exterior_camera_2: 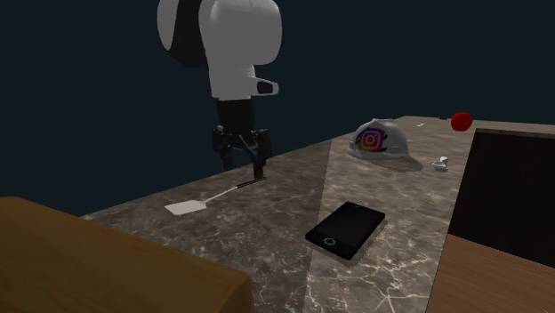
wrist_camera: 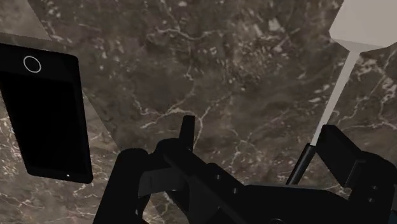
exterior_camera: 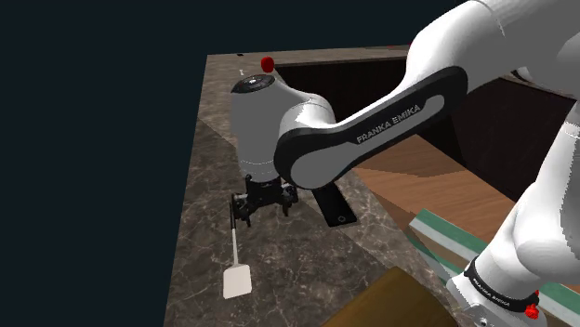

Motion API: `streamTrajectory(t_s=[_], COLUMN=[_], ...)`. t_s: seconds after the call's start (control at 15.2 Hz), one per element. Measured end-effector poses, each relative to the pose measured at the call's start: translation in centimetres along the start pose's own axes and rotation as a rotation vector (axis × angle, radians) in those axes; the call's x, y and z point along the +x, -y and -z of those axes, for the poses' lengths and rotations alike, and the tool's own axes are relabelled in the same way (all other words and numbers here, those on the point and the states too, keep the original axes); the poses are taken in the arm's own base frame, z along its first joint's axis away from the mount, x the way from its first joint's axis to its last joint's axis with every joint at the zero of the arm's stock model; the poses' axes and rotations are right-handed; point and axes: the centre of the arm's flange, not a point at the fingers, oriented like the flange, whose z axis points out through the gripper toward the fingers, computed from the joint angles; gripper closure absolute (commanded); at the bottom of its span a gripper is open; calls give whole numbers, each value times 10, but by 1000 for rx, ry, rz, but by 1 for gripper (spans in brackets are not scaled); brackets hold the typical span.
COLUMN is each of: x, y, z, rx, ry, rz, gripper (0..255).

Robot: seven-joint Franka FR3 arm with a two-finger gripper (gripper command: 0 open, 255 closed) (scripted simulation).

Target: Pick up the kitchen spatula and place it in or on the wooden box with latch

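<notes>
Marble counter (exterior_camera: 209,130) below me. Brown wooden slab (exterior_camera_2: 98,258), likely the box, sits off past blade end. Spatula (exterior_camera: 235,253) flat on counter, long axis running straight away from my claw (exterior_camera: 263,200): white blade far, dark handle tip between my fingers, close by one. Claw spread wide, gripping nothing. Handle end nearest, so grasp there.
</notes>
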Motion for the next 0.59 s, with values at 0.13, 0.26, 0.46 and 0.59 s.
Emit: streamTrajectory(t_s=[0.13,0.26,0.46,0.59], x=[6,8,18,20], y=[24,47,80,85], z=[-8,-18,-25,-32], rx=[6,11,16,18], ry=[-2,-4,-7,-8], rz=[-28,-56,-94,-101], gripper=[0,0,0,0])
